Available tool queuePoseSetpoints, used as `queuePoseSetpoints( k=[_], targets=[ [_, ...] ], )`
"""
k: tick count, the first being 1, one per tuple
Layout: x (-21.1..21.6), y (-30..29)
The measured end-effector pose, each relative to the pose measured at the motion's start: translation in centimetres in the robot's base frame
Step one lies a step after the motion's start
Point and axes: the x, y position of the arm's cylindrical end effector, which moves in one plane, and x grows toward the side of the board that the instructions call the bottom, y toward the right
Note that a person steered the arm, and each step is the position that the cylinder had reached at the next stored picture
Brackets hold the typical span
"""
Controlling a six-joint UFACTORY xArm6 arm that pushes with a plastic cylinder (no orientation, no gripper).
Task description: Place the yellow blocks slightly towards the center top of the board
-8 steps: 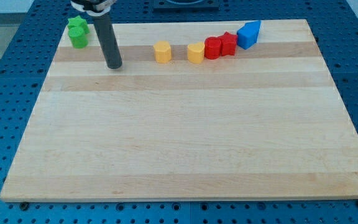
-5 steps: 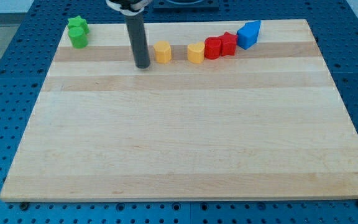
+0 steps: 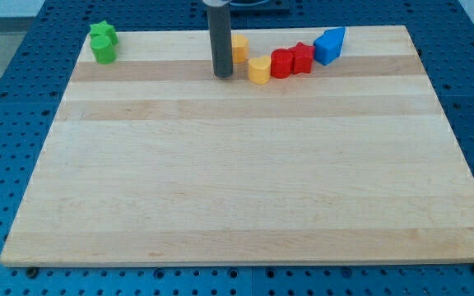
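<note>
My tip [image 3: 223, 74] rests on the wooden board [image 3: 237, 164] near the view's top centre. One yellow block [image 3: 239, 47] shows just to the right of the rod, partly hidden behind it, close to the top edge. A second yellow block [image 3: 259, 70] lies to the right of my tip, a short gap away, touching a red block [image 3: 281, 63].
A second red block [image 3: 302, 57] and a blue block [image 3: 329, 44] continue the row toward the view's top right. Two green blocks [image 3: 103, 43] sit together at the top left corner. Blue perforated table surrounds the board.
My tip has moved right along the top of the board. The left yellow block has shifted right and up, from beside the rod to behind it near the top edge.
</note>
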Motion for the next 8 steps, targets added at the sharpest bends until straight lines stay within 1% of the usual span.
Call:
queuePoseSetpoints(
  k=[1,2,4,5,6,7,8],
  targets=[
    [3.3,3.6],
    [2.3,5.7],
    [-4.1,4.8],
    [-5.6,4.8],
    [-5.7,4.8],
    [-4.3,3.7],
    [-5.5,2.6]
  ],
)
